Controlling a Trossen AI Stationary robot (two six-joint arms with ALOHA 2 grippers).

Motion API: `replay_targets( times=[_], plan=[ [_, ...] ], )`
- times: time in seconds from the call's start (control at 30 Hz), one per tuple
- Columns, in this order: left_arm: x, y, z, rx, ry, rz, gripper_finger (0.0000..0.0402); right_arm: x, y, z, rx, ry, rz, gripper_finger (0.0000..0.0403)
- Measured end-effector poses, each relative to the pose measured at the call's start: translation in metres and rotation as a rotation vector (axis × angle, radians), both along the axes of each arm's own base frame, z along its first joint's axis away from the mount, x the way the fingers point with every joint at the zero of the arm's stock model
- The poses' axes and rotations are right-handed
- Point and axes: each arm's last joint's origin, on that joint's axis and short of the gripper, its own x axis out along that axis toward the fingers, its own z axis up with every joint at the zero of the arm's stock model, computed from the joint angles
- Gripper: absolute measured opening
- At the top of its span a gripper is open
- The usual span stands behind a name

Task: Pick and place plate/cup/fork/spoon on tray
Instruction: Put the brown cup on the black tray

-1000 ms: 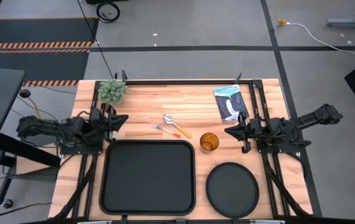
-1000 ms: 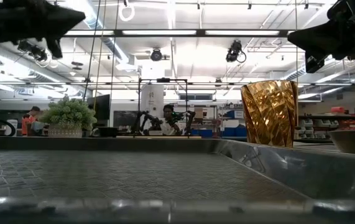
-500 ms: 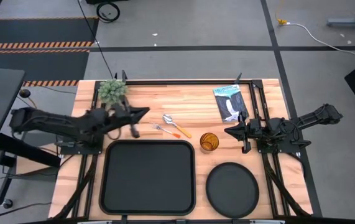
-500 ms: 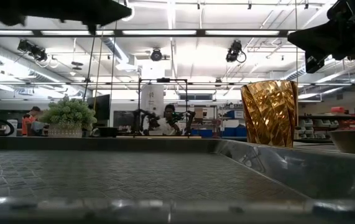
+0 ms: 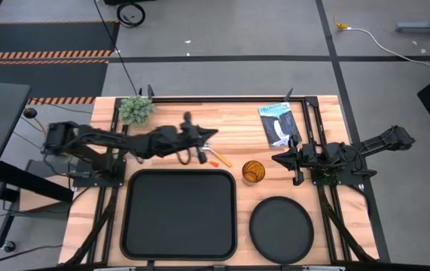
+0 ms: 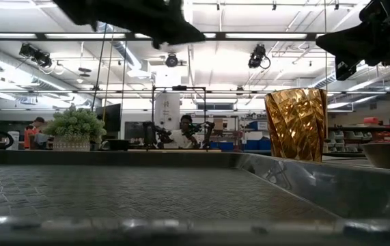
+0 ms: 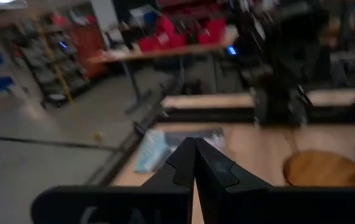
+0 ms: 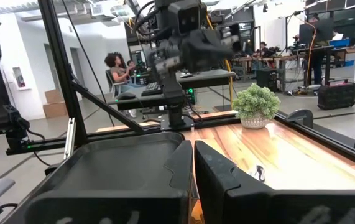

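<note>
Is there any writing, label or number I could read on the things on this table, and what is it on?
None can be read.
The blue and white packet at the table's far right carries print, but it is too small to read.
The cup, the plate, the tray, the fork and the spoon show no lettering.

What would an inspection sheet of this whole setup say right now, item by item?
Surface: wooden table, bare wood at the back.
Job's things: tray holds nothing; plate and cup sit beside it; spoon and fork partly hidden under the left arm.
Clutter: small plant, printed packet.
Grippers: left gripper shut, above the cutlery; right gripper shut, parked at the table's right side.
Cables: white cable on the floor.
Surroundings: workshop, seated person far behind.
</note>
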Motion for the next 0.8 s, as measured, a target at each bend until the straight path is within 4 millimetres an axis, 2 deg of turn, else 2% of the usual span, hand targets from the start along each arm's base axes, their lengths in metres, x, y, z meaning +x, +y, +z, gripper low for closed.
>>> replay_targets(
  times=[0.17,0.33,0.63,0.8],
  plan=[
    [0.041,-0.002,-0.007,-0.08,0.179,-0.06,0.0013,0.0,0.0,0.0,0.0,0.0,0.0,0.0023],
    [0.075,-0.009,-0.009,-0.126,0.357,-0.119,0.0043,0.0,0.0,0.0,0.0,0.0,0.0,0.0023],
    [0.107,-0.039,-0.014,-0.036,0.577,-0.249,0.0143,0.0,0.0,0.0,0.0,0.0,0.0,0.0023],
    [0.127,-0.058,-0.019,0.022,0.725,-0.312,0.0161,0.0,0.0,0.0,0.0,0.0,0.0,0.0023]
  ],
)
